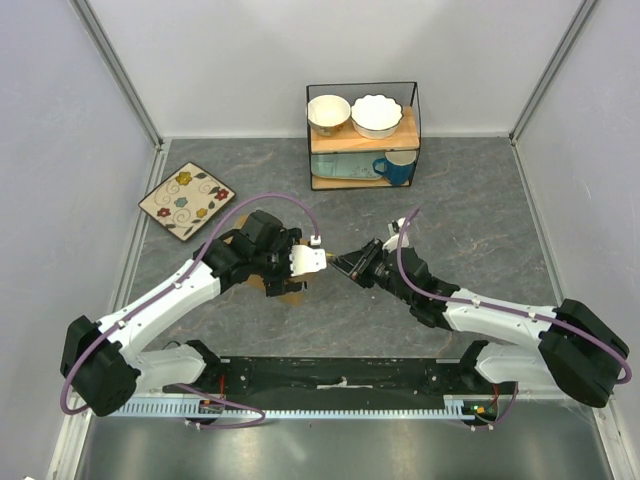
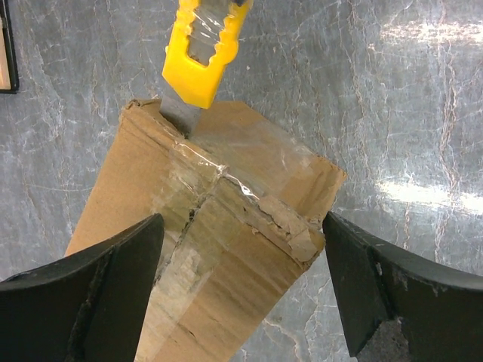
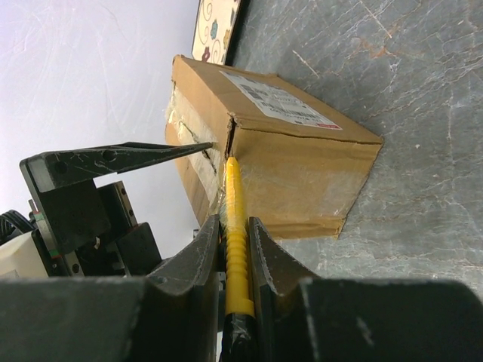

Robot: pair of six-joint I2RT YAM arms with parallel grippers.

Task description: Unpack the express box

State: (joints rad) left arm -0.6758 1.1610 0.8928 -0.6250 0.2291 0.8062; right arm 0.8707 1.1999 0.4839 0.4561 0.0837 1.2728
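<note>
The box lies on the table near the middle, ahead of my bases. My left gripper hangs over it with one finger over its top and the other just past its near edge; I cannot tell whether they touch it. My right gripper sits just right of the box, clamped on the knife, whose blade meets the seam at the box's right end. A plate lies behind and left of the box, by the left wall. A rack stands at the back, with two bowls side by side on top and a mug on the lower shelf, at the right.
</note>
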